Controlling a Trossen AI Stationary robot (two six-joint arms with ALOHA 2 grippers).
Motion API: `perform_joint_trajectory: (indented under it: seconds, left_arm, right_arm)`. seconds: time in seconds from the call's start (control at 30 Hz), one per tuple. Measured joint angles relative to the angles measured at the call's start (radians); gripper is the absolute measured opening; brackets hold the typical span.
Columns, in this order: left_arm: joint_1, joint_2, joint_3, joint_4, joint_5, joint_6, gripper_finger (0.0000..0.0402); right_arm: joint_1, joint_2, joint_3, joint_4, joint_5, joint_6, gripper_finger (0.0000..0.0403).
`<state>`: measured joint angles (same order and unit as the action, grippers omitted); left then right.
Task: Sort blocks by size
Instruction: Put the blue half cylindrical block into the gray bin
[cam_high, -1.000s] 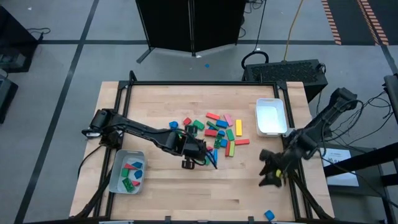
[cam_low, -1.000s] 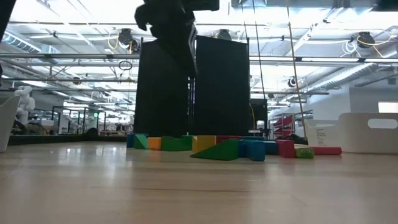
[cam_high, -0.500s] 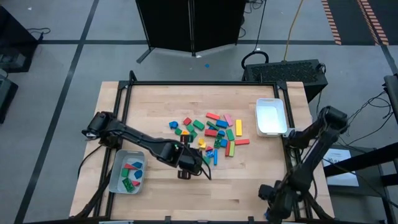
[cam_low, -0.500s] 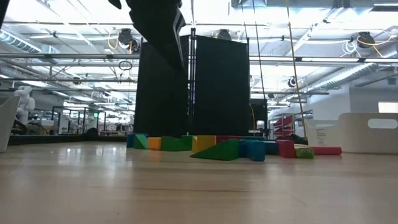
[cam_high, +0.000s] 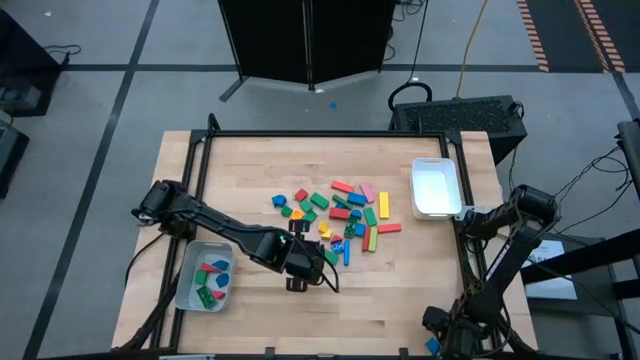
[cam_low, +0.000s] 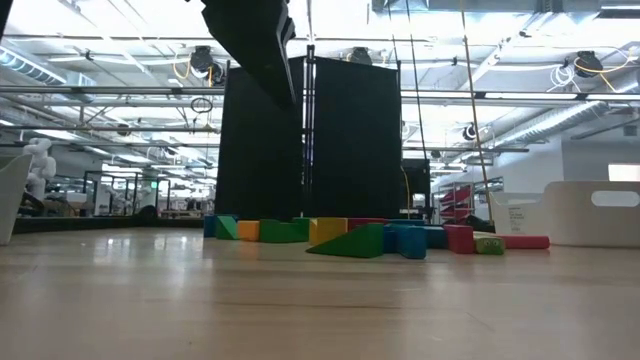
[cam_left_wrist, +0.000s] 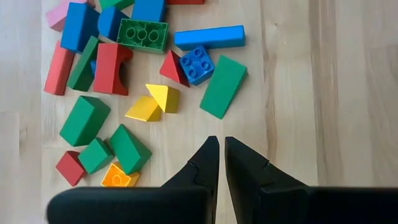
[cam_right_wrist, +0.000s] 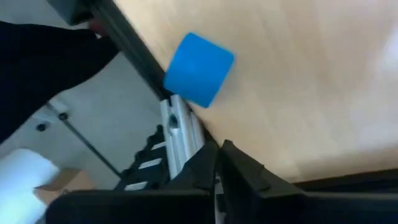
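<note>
**Mia:** Where are the blocks (cam_high: 340, 212)?

**Sam:** Most lie in a heap in the middle of the table (cam_high: 250, 165). Red, green, blue, yellow, orange and pink ones are all mixed up. A few more sit in the grey tray (cam_high: 186, 290) by the table's near left corner. One blue block (cam_right_wrist: 198, 70) lies alone right at the table's edge, near the near right corner.

**Mia:** What is the left gripper (cam_left_wrist: 217, 155) doing?

**Sam:** It hangs over bare wood, just at the near side of the heap. Its fingers are pressed together and it holds nothing. A long green block (cam_left_wrist: 222, 86) and two yellow wedges (cam_left_wrist: 153, 103) lie close to it.

**Mia:** And the right gripper (cam_right_wrist: 217, 155)?

**Sam:** It is down at the near right corner, by the table's edge. Its fingers are squeezed together too, with nothing between them. The lone blue block is near it, not touching.

**Mia:** Is there another tray?

**Sam:** Yes, a white tray (cam_high: 436, 165) by the right edge.
</note>
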<state>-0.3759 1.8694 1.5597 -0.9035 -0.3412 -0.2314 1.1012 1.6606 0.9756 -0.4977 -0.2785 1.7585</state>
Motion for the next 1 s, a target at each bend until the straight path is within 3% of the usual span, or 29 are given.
perform_joint_trajectory:
  seconds: [0.17,0.47,0.6,0.8,1.0]
  left_arm:
    - [-0.005,0.0,0.0,-0.003,0.008,-0.024,0.0031]
    - [-0.024,0.0,0.0,-0.006,0.014,-0.025,0.0031]
    - [-0.033,0.0,0.0,-0.013,0.016,-0.025,0.0031]
    - [-0.047,0.0,0.0,-0.029,0.016,-0.026,0.0031]
    - [-0.057,-0.001,0.0,-0.029,0.016,-0.026,0.0031]
  right_arm:
    - [-0.001,0.026,0.0,0.027,0.058,0.061,0.0005]
    - [-0.002,0.113,0.0,0.186,0.036,0.089,0.0001]
    - [-0.009,0.136,0.002,0.172,0.036,0.082,0.0001]
    - [-0.092,0.145,0.006,0.004,0.008,-0.093,0.0]
    - [-0.267,0.144,0.003,-0.114,-0.018,-0.381,0.0]
